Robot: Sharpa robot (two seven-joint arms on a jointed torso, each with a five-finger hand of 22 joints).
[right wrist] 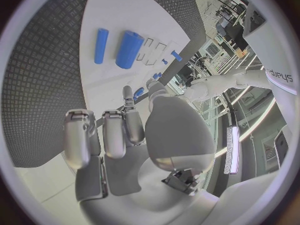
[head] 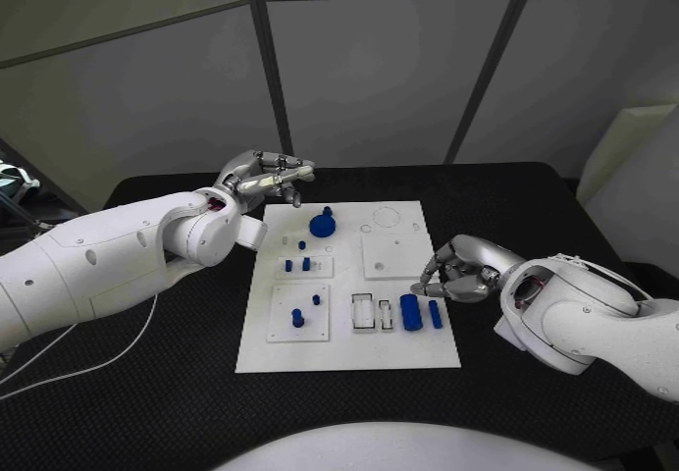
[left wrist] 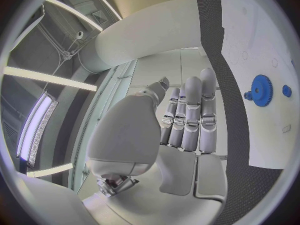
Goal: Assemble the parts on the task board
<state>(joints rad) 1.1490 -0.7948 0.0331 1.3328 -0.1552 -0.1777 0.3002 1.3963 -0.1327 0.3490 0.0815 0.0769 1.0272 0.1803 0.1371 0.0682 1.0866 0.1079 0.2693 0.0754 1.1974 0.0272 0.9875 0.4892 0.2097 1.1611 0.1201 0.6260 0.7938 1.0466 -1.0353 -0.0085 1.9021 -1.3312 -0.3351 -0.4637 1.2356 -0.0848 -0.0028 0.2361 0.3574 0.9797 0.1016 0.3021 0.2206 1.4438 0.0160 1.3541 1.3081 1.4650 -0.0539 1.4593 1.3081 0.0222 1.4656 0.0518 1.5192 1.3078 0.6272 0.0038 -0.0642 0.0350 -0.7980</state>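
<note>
Black table (head: 170, 392), grey wall panels behind. Task board (head: 346, 343) mid-frame. Left hand (head: 266, 179) upper left, fingers straight, together, empty; blue gear (head: 323, 226) below-right. Right hand (head: 455, 272) right of centre, fingers curled, seemingly empty; blue cylinder (head: 409, 311) just below.

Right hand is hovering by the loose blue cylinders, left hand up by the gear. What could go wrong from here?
1. The right hand hovers well above the two loose cylinders; a sideways brush on the way down would likely roll them across the task board.
2. The cylinders lie close together, so picking one may nudge the other.
3. The left hand hangs near the gear and could clip it when descending.
</note>
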